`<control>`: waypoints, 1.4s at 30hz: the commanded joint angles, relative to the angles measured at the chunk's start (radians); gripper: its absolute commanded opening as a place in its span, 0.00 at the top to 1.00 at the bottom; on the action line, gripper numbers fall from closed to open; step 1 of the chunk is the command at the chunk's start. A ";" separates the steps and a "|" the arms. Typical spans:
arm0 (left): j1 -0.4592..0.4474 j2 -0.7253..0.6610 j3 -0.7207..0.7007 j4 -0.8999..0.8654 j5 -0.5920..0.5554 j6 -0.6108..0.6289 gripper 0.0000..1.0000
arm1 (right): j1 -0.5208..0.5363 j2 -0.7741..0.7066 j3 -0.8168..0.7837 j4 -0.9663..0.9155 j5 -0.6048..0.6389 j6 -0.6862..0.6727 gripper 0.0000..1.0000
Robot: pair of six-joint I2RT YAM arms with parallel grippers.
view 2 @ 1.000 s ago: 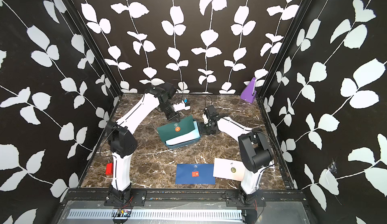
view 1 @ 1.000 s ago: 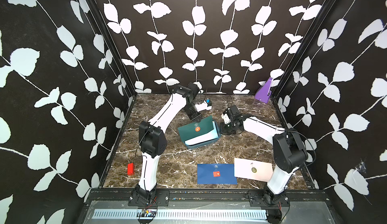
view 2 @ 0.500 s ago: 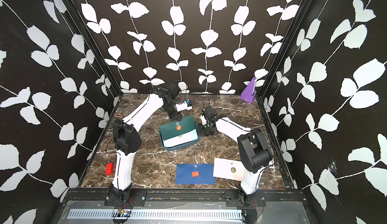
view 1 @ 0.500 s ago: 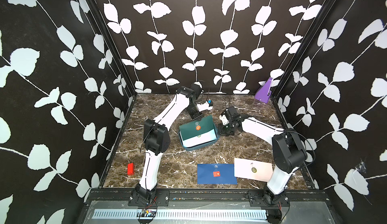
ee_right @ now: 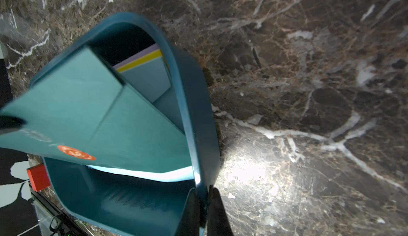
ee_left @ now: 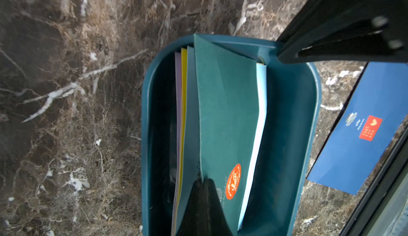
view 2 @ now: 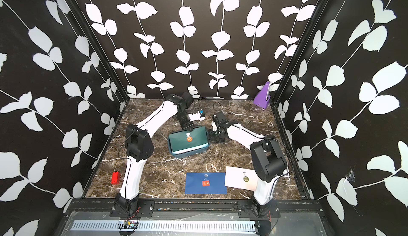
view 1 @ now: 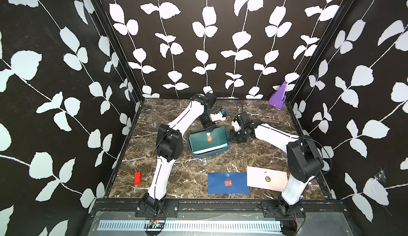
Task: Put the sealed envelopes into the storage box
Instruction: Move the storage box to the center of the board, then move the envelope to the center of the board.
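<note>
Dark green envelope (ee_left: pixel 227 113) tight between left fingers (ee_left: pixel 194 204), aslant inside storage box (ee_left: pixel 287 124); box wall tight between right fingers (ee_right: pixel 217 215).

Marble tabletop (view 1: pixel 187 171) with storage box (view 1: pixel 212 154), navy envelope (view 1: pixel 220 186), pink envelope (view 1: pixel 258 177), red block (view 1: pixel 137 178)

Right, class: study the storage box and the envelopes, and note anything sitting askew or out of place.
The dark green envelope leans tilted in the storage box instead of lying flat, its edge pinched by the left gripper. The navy envelope and pale pink envelope lie outside it, on the table.
</note>
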State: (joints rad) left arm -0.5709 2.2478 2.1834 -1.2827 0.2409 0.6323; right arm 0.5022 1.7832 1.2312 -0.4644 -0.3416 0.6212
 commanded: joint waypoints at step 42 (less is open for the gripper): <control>-0.488 -0.778 -1.115 0.446 -0.324 -1.653 0.45 | -0.098 -0.305 -0.182 -0.026 0.346 0.025 0.01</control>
State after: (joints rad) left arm -1.0191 1.4918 1.0962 -0.8856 -0.0887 -0.8562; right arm 0.4152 1.4929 1.0962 -0.4320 -0.0471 0.6857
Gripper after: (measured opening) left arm 0.544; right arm 0.990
